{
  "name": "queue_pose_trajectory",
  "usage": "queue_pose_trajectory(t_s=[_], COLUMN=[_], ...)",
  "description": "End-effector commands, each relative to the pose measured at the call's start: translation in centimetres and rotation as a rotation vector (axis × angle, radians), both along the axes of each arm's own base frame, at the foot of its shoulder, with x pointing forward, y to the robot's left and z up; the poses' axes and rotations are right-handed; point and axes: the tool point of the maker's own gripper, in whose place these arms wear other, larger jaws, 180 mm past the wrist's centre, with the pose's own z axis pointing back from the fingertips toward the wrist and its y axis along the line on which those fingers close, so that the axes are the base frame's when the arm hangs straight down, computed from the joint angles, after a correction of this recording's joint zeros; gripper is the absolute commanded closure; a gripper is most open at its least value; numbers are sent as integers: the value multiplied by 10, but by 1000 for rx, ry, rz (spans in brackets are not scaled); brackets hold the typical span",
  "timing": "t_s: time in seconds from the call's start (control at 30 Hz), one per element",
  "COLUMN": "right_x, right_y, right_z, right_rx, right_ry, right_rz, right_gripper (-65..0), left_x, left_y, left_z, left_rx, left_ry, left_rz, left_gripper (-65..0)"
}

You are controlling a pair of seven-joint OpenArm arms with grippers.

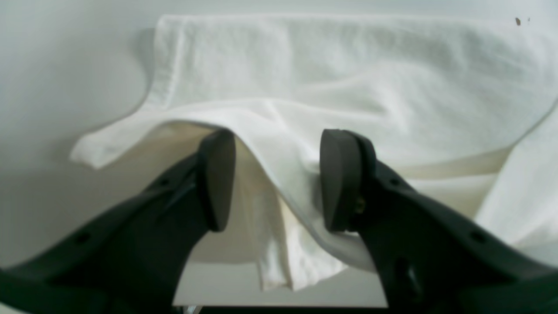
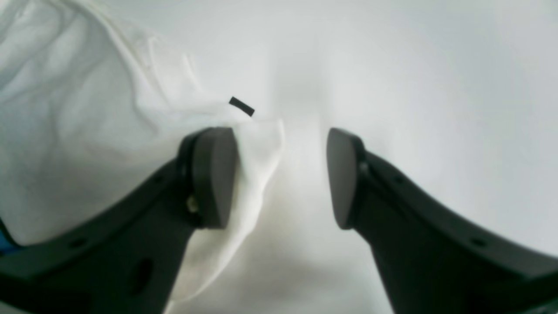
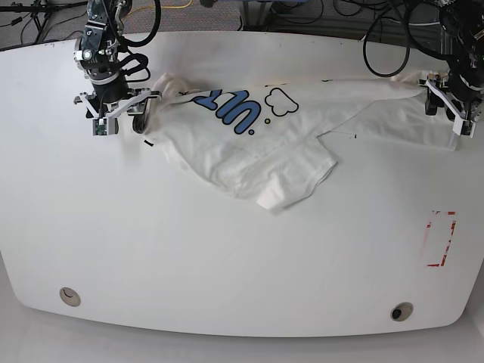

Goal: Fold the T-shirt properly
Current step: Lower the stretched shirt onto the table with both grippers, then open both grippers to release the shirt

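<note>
A white table with rounded corners carries the T-shirt, spread crumpled along the far edge, one sleeve flopped toward the middle. The left pincer stands spread with a hem fold draped loose between its pads; the right pincer is spread too, cloth brushing one pad only. Judged a release after stretching the shirt. Next comes regrasping to fold.

White printed T-shirt lies rumpled, seemingly partly folded, across table.
</note>
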Motion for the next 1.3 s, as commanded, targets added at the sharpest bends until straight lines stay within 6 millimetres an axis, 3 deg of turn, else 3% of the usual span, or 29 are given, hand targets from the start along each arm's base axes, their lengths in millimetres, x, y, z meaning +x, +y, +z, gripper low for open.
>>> queue_pose_trajectory(t_s=[0.0, 0.13, 0.27, 0.47, 0.53, 0.87, 1.2, 1.27], right_x=[8, 8, 11, 9, 5, 14, 53, 75], right_y=[0, 1, 2, 3, 3, 20, 60, 77], right_z=[15, 18, 24, 21, 10, 14, 20, 26], right_rx=[0, -5, -13, -9, 8, 62, 174, 199], right_ry=[-59, -65, -81, -71, -40, -73, -133, -157], right_rz=[3, 8, 19, 22, 8, 4, 17, 52], right_gripper=[-386, -437, -419, -368, -347, -387, -441, -451], left_x=[14, 19, 21, 23, 22, 18, 13, 14], left_y=[3, 3, 6, 11, 16, 18, 23, 24], left_z=[18, 22, 23, 28, 29, 28, 31, 32], left_rx=[22, 23, 23, 33, 33, 37, 54, 56], left_ry=[-64, -78, -70, -77, -76, -63, -64, -63], left_rz=[-16, -16, 0, 17, 33, 41, 55, 55], left_gripper=[-285, -295, -394, -485, -479, -439, -435, -441])
